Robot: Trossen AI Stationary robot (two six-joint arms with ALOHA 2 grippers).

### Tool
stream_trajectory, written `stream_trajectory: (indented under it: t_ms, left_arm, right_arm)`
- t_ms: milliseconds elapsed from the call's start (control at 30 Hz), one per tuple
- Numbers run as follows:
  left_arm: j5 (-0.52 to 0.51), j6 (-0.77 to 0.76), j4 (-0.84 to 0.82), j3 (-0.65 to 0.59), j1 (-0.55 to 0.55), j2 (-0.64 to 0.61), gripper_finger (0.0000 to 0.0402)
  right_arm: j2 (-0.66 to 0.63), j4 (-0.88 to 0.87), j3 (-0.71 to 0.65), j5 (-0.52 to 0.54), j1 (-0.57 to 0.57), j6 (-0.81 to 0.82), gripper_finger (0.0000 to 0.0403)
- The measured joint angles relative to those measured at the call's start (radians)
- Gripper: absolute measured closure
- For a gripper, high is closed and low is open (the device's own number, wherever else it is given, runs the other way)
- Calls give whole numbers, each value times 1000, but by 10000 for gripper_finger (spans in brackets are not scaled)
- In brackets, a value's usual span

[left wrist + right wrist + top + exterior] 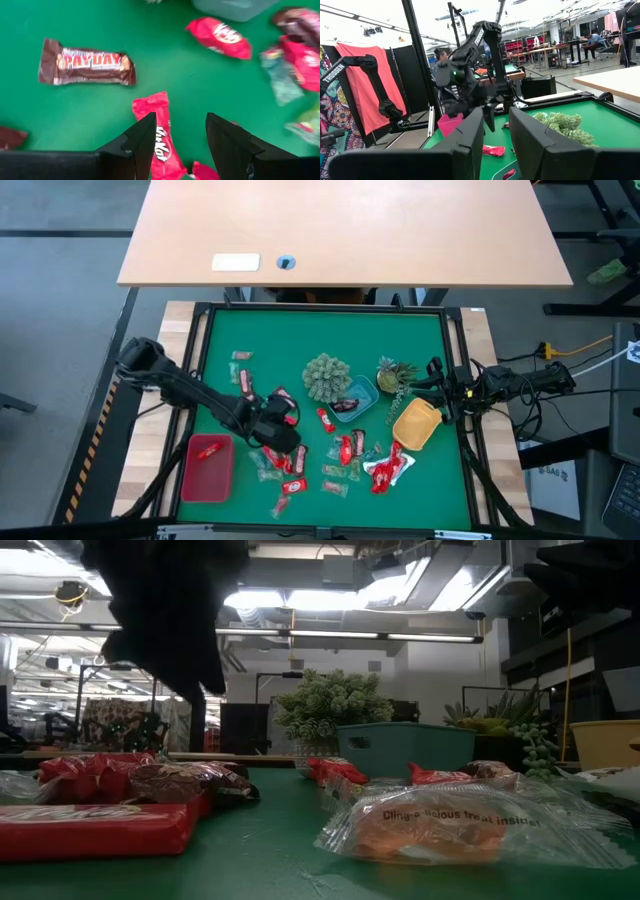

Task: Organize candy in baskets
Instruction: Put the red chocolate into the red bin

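Observation:
My left gripper [284, 432] [180, 134] hangs open over the candy scattered on the green mat. A red KitKat [161, 136] lies below it, close to one finger [145, 142]. A brown PayDay [87, 67] and another red KitKat [220, 37] lie farther off. The red basket [207, 470] sits near the mat's left near corner with a red sweet in it. The pale blue basket [358, 396] holds a dark sweet. The yellow basket [415, 423] stands at the right, with my open right gripper [433, 392] [496, 135] beside it, holding nothing.
Two green spiky plant ornaments [327, 376] [393, 373] stand on either side of the blue basket. More red and clear sweets [345, 452] lie in the near middle of the mat, with a larger red pack [388, 470] below the yellow basket. The mat's far left part is mostly bare.

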Motion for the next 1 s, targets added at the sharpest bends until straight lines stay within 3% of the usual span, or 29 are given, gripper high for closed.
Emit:
stream_trajectory:
  t_ms: [567, 1000]
  left_arm:
    - [120, -53, -1, 0, 12, 170, 236]
    - [124, -45, -3, 2, 11, 201, 253]
  right_arm:
    - [0, 0, 0, 0, 0, 0, 308]
    - [0, 0, 0, 0, 0, 0, 308]
